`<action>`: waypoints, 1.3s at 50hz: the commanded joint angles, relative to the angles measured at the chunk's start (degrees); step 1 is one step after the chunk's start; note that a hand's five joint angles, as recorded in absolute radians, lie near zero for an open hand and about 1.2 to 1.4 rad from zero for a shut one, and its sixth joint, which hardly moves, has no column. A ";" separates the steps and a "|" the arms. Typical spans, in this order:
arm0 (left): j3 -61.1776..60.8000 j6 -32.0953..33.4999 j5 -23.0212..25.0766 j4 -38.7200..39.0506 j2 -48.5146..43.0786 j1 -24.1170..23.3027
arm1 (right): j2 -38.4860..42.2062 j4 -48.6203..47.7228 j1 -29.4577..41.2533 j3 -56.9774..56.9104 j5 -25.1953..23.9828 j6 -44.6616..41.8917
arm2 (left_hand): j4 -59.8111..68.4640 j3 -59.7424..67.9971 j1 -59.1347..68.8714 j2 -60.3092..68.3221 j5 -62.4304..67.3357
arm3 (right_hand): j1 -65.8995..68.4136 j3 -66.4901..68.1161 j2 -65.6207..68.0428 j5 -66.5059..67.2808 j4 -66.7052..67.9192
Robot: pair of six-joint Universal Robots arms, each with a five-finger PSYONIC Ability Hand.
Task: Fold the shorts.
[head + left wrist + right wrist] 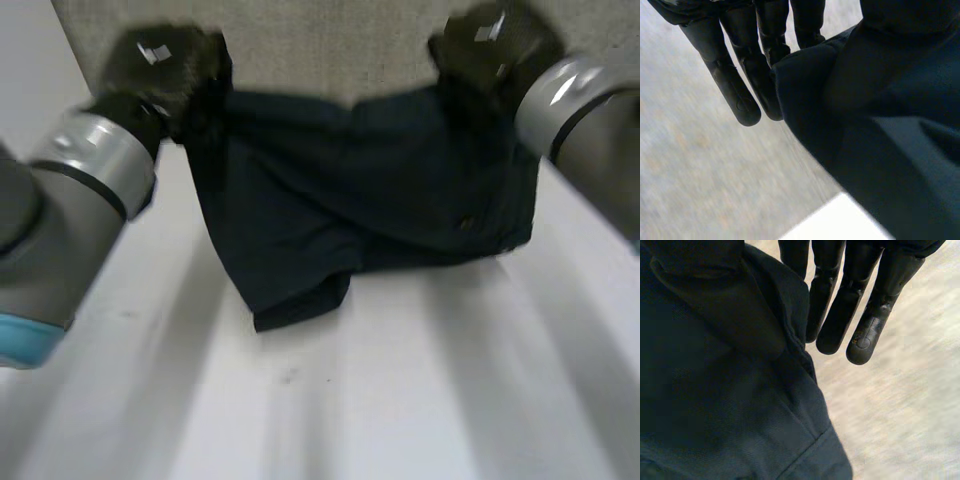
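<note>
Pinching shorts (360, 190) with their fingers (740, 95), left hand (165, 65) and right hand (490, 50) hover over white table (400, 400).

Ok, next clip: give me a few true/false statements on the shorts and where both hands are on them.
1. The shorts are dark blue. True.
2. The shorts lie neatly folded on the table. False: they hang spread out between the two hands, unfolded.
3. The left hand grips one upper corner of the shorts. True.
4. The right hand rests on the table, clear of the cloth. False: it grips the opposite upper corner.
</note>
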 commanded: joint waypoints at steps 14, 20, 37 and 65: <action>-1.65 0.62 0.18 -3.04 -15.34 -1.29 | 1.37 9.00 -4.61 15.72 -4.14 15.24 | 11.04 11.79 14.36 11.49 12.84 | -46.67 -57.41 -57.84 -55.24 -58.07; -2.27 0.53 0.18 -3.04 -15.08 -0.76 | -4.62 9.44 -5.14 22.93 -5.11 13.04 | 11.04 11.79 14.36 11.49 12.84 | -46.67 -57.41 -57.84 -55.24 -58.07; -2.53 0.18 0.09 -2.86 -14.81 -0.06 | -12.98 -14.72 -2.86 56.15 -3.45 23.59 | 11.04 11.79 14.36 11.49 12.84 | -46.67 -57.41 -57.84 -55.24 -58.07; 3.87 0.71 -1.66 -6.11 15.57 1.61 | -18.16 0.37 -4.17 9.35 -0.10 -0.49 | 11.04 11.79 14.36 11.49 12.84 | 23.33 12.59 12.16 14.76 11.93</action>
